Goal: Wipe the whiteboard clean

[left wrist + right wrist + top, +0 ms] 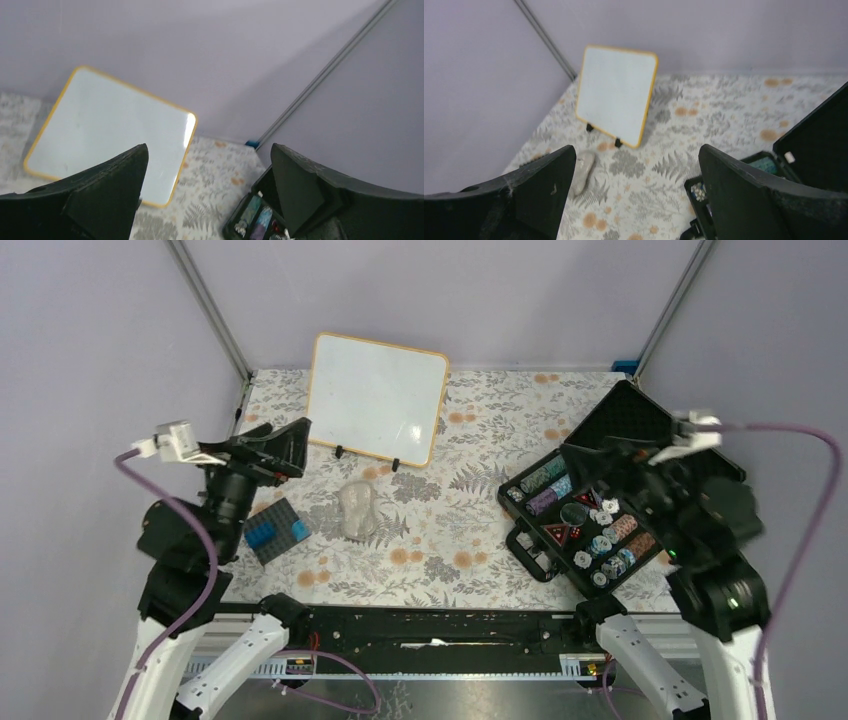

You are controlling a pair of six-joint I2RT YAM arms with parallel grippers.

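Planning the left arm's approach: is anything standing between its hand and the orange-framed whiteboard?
Nothing visible. The open left hand faces the small orange-framed whiteboard across the floral tablecloth; the pale oval object lies nearer the arms, off that line.

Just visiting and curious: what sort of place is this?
Likely a robot test booth: two arms bolted at a floral-clothed table, plain lilac walls around it, a whiteboard and open case as props.
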